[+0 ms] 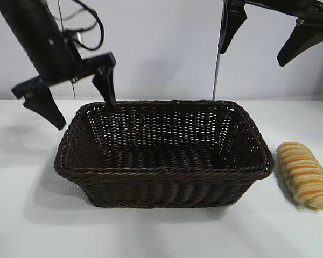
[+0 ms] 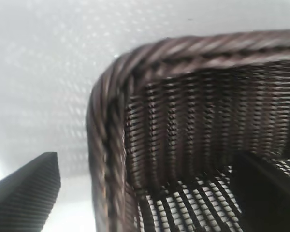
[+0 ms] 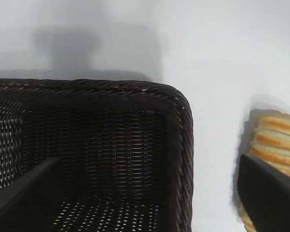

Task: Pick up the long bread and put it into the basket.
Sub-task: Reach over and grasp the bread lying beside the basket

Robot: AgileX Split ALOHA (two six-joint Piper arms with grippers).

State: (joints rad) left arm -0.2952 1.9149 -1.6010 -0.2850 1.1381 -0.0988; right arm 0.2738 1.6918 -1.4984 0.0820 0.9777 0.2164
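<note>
The long bread, pale yellow with orange-brown stripes, lies on the white table right of the basket; it also shows in the right wrist view. The dark brown wicker basket is empty. My right gripper is open, high above the basket's back right corner, with one finger over the basket and the other finger over the bread. My left gripper is open and empty, straddling the basket's back left corner.
The white table stretches bare in front of and to the left of the basket. A thin vertical rod stands behind the basket against the pale wall.
</note>
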